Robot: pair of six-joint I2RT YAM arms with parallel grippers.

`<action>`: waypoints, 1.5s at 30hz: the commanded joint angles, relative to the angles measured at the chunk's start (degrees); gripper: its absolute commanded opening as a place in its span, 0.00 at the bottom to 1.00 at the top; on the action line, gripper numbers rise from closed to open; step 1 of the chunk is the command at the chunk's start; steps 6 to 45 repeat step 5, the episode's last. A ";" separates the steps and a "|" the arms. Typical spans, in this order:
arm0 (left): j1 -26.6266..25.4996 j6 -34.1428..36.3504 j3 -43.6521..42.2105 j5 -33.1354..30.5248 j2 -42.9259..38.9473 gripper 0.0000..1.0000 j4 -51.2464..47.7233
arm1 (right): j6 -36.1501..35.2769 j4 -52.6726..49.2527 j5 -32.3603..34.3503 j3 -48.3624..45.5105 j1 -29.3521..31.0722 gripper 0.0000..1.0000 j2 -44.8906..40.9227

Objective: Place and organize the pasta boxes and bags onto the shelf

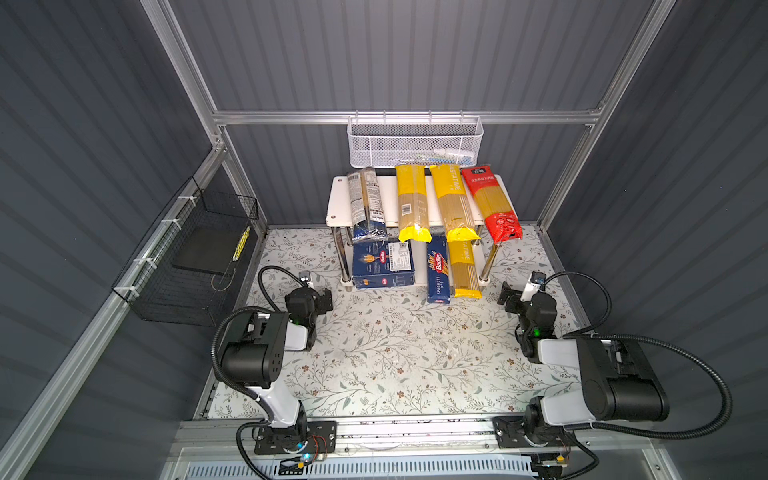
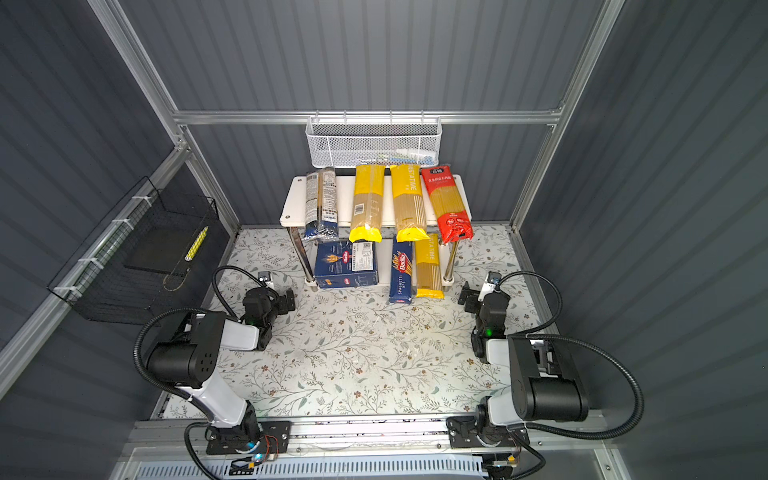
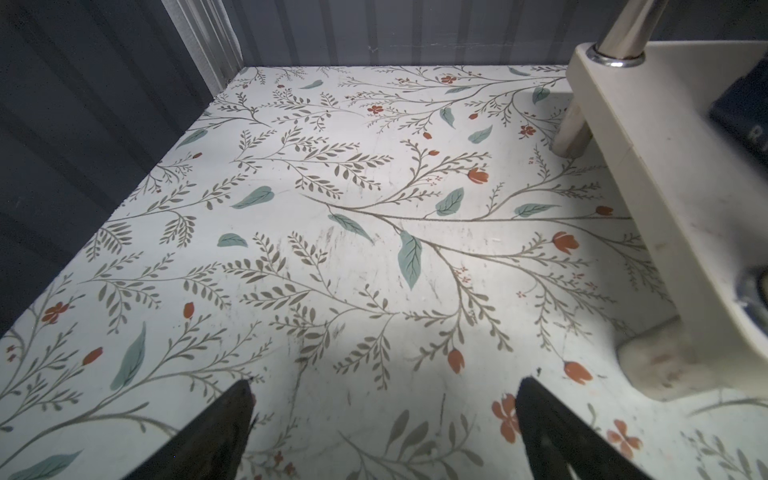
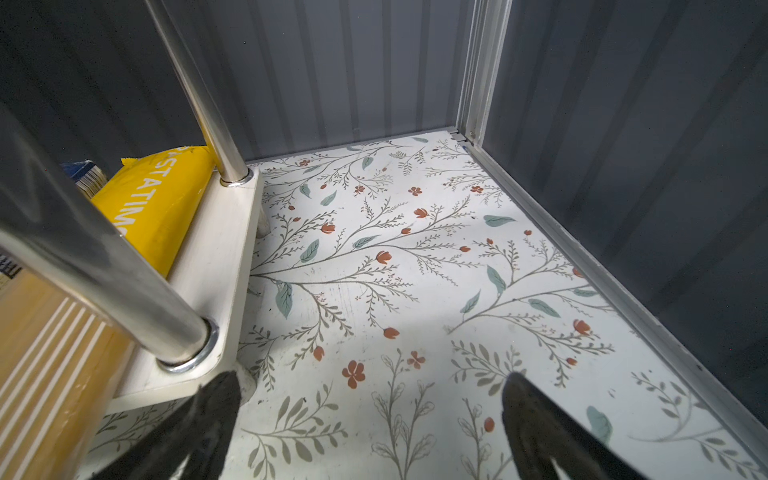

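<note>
The shelf [image 1: 338, 199] stands at the back of the floral table. Its top board carries a clear bag with dark blue ends [image 1: 368, 203], two yellow bags [image 1: 411, 203] [image 1: 453, 203] and a red bag [image 1: 492, 205], all overhanging the front. On the lower board lie the wide pasta box [image 1: 382, 264], the narrow spaghetti box [image 1: 438, 270] and a third yellow bag [image 1: 465, 270]. My left gripper [image 3: 384, 399] hangs open and empty left of the shelf's lower board [image 3: 665, 166]. To the shelf's right, my right gripper [image 4: 370, 395] is open and empty by the board's corner [image 4: 216, 257].
A white mesh basket [image 1: 415, 141] hangs on the back rail above the shelf. A black wire basket [image 1: 195, 257] is fixed to the left wall. Aluminium frame rails [image 4: 582, 257] edge the table [image 1: 395, 353].
</note>
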 commanded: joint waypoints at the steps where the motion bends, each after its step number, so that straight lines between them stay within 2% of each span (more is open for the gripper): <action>1: 0.16 0.91 -0.30 0.59 0.24 0.99 2.10 | -0.89 1.41 -0.37 0.69 0.17 0.99 0.49; 45: 0.16 0.94 -0.24 0.60 0.22 0.99 2.14 | -0.89 1.47 -0.48 0.61 0.17 0.99 0.32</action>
